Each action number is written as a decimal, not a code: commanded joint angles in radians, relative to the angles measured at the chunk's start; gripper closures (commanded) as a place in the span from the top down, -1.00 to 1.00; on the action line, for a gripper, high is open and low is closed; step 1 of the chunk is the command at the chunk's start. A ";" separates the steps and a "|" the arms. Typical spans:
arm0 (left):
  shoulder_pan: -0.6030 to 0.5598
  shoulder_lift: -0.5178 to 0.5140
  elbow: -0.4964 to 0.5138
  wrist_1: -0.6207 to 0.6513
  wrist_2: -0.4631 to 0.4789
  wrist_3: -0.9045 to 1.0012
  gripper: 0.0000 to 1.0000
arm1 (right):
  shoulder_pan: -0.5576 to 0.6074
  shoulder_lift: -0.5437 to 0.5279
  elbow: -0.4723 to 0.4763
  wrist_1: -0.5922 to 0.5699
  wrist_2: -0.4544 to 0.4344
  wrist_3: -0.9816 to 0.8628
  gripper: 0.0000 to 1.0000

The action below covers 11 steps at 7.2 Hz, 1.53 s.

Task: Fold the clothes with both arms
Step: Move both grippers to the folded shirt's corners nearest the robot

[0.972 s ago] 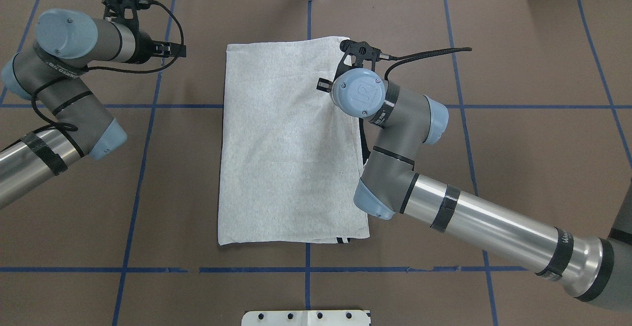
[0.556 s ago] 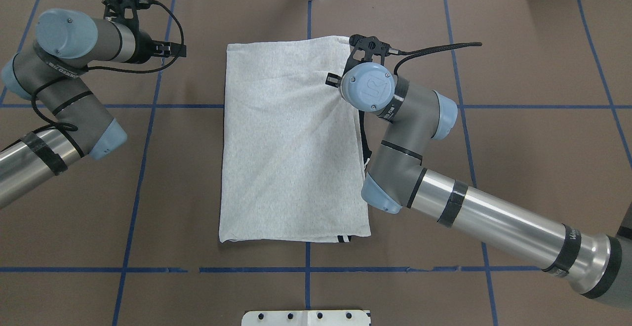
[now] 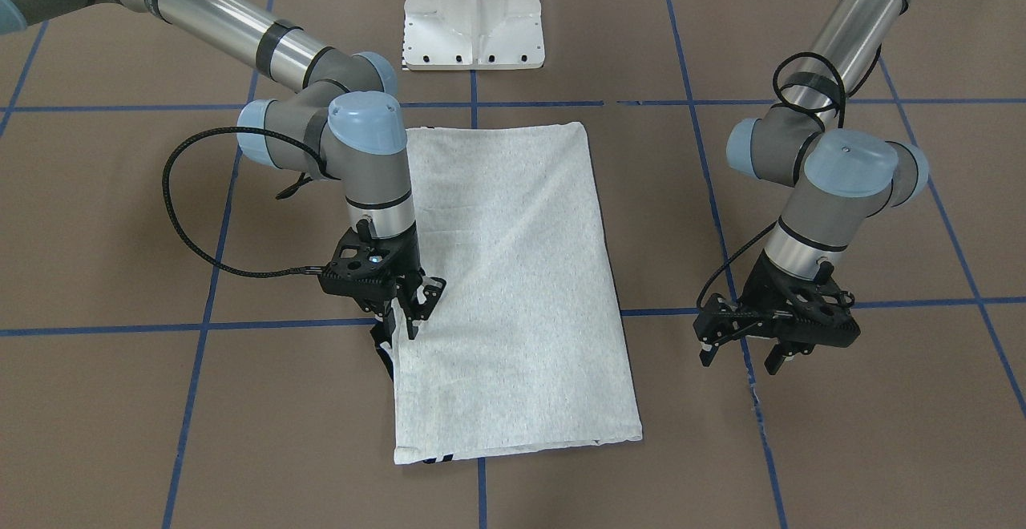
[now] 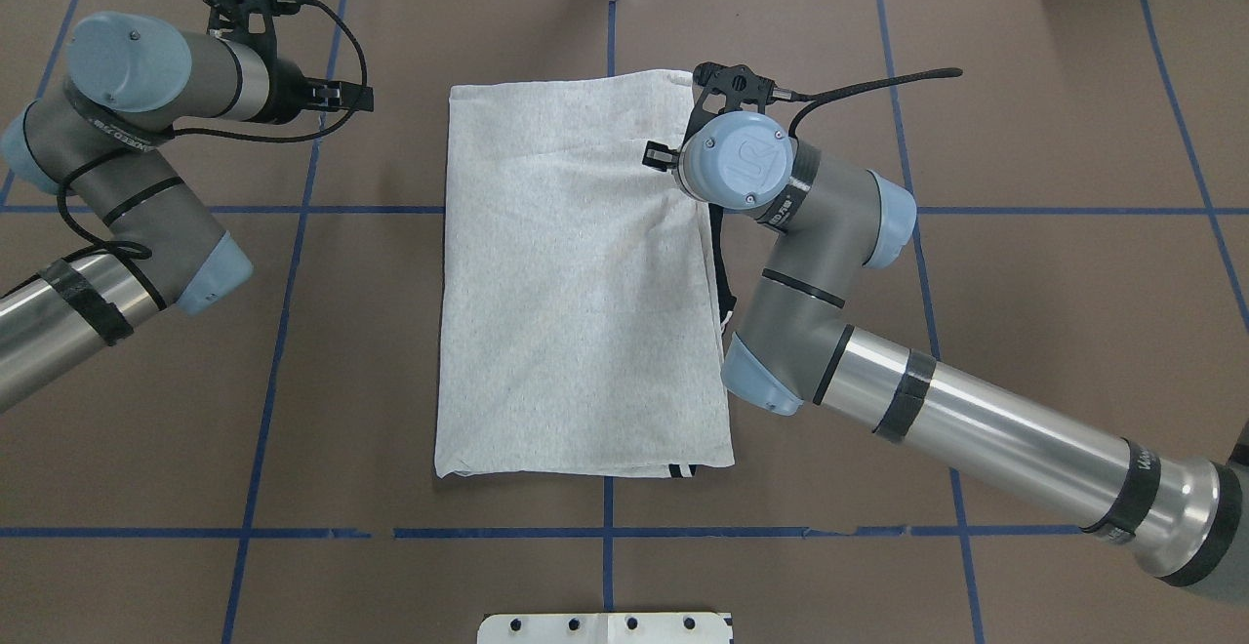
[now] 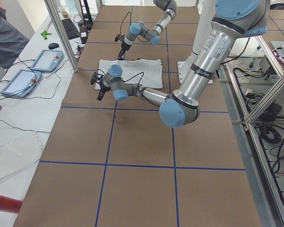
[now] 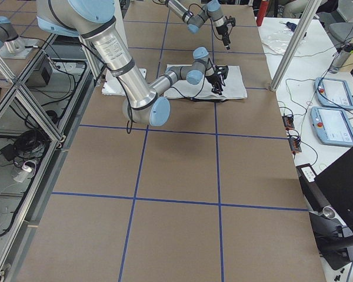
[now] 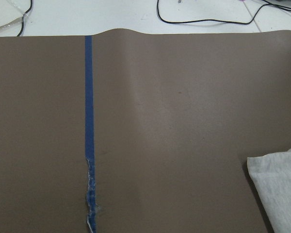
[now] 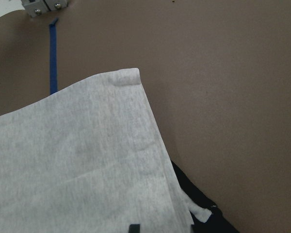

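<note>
1. The light heather-grey T-shirt [image 4: 576, 283] lies flat as a long, narrow rectangle in the middle of the brown paper-covered table [image 4: 1025, 332]. Its print is hidden. A strip of black trim [image 8: 203, 204] peeps out from under the edge just beside the right jaws.
2. The black two-finger right gripper [image 3: 409, 316] points down onto that long edge, near the shirt's far corner. Its fingers meet the cloth with the jaws apart, not clamped, but I cannot tell whether they are letting go of it or about to close. Creases fan away from the jaws across the shirt, which suggests to me a light pull.
3. I judge the step in hand to be either letting go of this edge or taking hold of it, before the next fold. To do that fold well, all the layers should sit between the jaws, loose black trim included, so nothing slips out on lifting.
4. The black two-finger left gripper [image 3: 739, 353] hangs over bare table with its jaws apart and empty, well apart from the shirt's opposite long edge. It should come in to the point directly across from the right jaws.
5. Both should then lift evenly, with the line between the two pairs of jaws parallel to the blue tape line [image 4: 488, 533], or the fold will skew.
</note>
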 commanded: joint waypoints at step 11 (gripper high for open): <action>0.586 0.360 -0.551 0.049 0.208 -0.705 0.70 | -0.268 -0.404 0.701 -0.171 -0.077 0.315 1.00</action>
